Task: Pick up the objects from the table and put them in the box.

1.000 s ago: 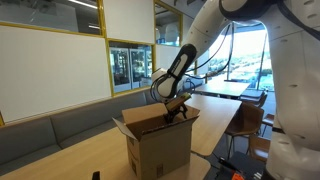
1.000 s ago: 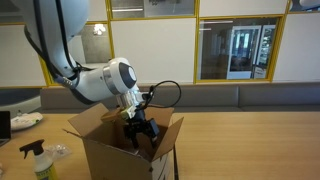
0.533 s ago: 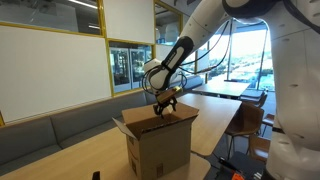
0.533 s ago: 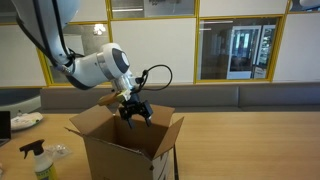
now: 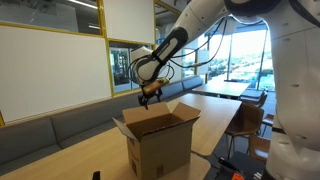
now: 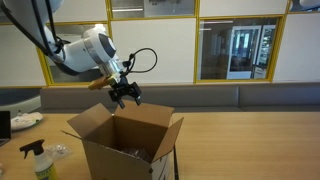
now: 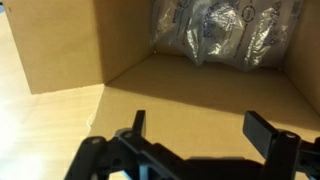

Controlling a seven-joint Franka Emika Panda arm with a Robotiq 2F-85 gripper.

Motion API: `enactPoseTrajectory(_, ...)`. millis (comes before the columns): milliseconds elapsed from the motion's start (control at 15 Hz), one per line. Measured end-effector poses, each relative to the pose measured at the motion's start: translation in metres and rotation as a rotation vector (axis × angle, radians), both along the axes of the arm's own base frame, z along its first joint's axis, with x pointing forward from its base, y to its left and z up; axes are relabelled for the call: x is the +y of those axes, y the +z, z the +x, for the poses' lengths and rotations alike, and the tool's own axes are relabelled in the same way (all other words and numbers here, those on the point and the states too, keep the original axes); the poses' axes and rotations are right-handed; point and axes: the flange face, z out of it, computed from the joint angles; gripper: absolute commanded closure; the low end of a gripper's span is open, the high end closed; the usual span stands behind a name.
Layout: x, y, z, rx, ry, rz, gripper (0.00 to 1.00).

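Room: glass-walled office, grey bench (image 6: 250, 97) along the wall.
Surface: pale wood table (image 6: 250, 140), with the box (image 5: 160, 140) standing on it.
Box: brown carton, flaps open; a crinkled clear plastic bag (image 7: 225, 35) lies against an inner wall.
Pincer: my gripper (image 6: 125, 95) hangs above the open box, fingers spread wide, holding nothing.
Nearby: a spray bottle (image 6: 38, 160) beside the box.

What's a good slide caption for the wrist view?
Open gripper over the cardboard box, with a crinkled plastic package inside.
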Motion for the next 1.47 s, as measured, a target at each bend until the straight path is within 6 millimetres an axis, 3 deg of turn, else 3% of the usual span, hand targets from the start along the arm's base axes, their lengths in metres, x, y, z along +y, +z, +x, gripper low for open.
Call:
enactPoseTrajectory(467, 0.086, 0.045, 0.010, -0.105, 0.144, 0.045, 0.00)
enactPoseTrajectory(800, 0.154, 0.055, 0.012, -0.152, 0.301, 0.121, 0.00)
enactPoseTrajectory(1067, 0.212, 0.030, 0.010, -0.170, 0.476, 0.203, 0.00)
enactPoseTrajectory(1467, 0.283, -0.032, -0.004, -0.134, 0.677, 0.324, 0.00)
